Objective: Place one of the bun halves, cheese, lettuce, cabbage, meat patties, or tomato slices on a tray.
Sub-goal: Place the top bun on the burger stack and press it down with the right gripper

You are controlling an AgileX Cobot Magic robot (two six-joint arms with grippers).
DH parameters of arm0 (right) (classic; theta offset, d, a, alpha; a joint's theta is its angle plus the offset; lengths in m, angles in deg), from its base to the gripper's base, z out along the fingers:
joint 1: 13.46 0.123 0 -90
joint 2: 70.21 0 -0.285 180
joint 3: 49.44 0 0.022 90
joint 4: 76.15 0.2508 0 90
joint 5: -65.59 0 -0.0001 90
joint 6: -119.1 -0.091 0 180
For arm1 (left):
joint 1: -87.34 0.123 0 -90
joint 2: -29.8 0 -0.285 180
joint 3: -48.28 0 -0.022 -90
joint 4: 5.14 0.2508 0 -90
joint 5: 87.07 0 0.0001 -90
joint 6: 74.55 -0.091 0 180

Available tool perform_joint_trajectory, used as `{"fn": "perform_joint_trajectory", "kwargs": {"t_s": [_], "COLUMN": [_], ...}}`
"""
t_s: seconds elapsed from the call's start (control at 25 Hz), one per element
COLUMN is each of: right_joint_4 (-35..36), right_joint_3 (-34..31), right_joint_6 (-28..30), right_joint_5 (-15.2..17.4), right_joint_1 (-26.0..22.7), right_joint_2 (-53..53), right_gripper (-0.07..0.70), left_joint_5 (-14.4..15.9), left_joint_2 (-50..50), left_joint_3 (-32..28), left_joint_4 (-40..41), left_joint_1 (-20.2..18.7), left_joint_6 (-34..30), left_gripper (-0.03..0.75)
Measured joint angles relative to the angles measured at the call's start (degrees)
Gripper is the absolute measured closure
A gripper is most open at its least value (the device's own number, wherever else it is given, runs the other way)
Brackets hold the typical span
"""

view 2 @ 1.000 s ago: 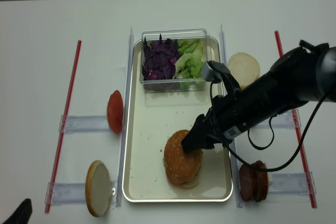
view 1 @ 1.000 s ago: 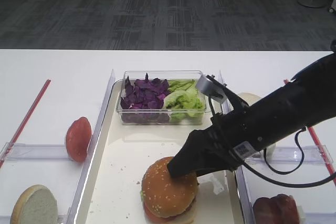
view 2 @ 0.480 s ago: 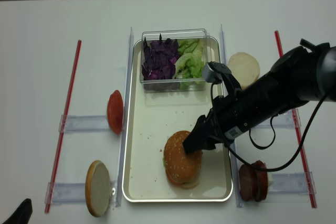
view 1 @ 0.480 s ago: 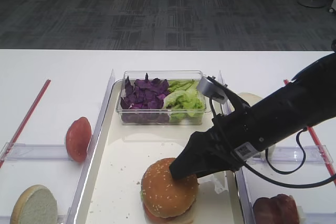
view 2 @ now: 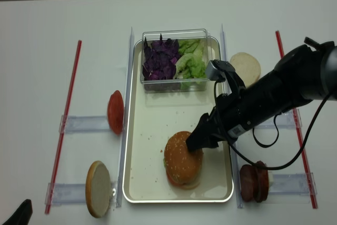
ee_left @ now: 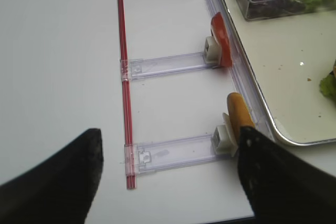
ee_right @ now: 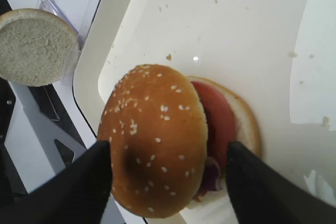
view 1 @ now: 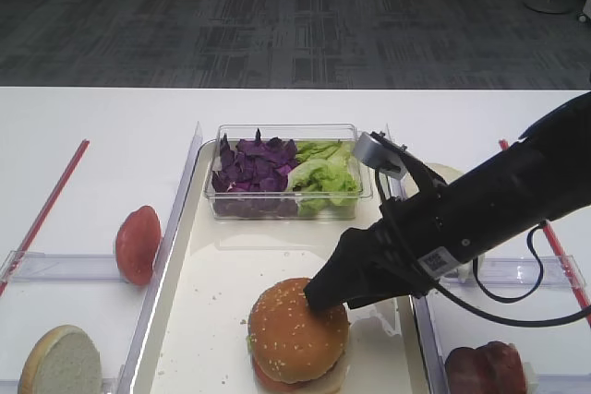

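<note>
The seeded bun top (view 1: 295, 329) (ee_right: 155, 135) sits on a stack in the near part of the cream tray (view 1: 212, 320) (view 2: 150, 151). Below it a tomato slice (ee_right: 215, 114) and a pale bun base (ee_right: 247, 124) show. My right gripper (ee_right: 168, 145) (view 1: 323, 297) straddles the bun top, open. Its left finger touches the bun's edge; its right finger stands apart from it. My left gripper (ee_left: 170, 132) hangs open over bare table, holding nothing. Lettuce (view 1: 323, 177) and cabbage (view 1: 251, 168) fill a clear box at the tray's far end.
A tomato slice (view 2: 115, 112) and a pale bun half (view 2: 98, 188) stand on clear holders left of the tray. Meat patties (view 2: 254, 182) and another pale bun half (view 2: 245, 67) are on its right. Red strips (view 2: 66, 119) run along both outer sides.
The right gripper's jaws have widened a little around the bun top and the arm has drawn slightly back to the right. The bun top stays on the stack.
</note>
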Motion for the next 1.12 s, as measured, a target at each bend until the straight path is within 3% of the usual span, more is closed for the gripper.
{"fn": "perform_joint_trajectory", "kwargs": {"t_s": [0.68, 1.12], "right_joint_4": [-3.7, -16.2], "right_joint_3": [0.0, 0.0], "right_joint_6": [-3.1, -15.5], "right_joint_5": [-2.1, -7.5], "right_joint_1": [-0.2, -5.3], "right_joint_2": [-6.3, -15.9], "right_gripper": [0.127, 0.127], "left_joint_5": [0.0, 0.0], "left_joint_2": [0.0, 0.0], "left_joint_3": [0.0, 0.0], "left_joint_4": [0.0, 0.0], "left_joint_1": [0.0, 0.0], "left_joint_6": [0.0, 0.0], "left_gripper": [0.224, 0.224]}}
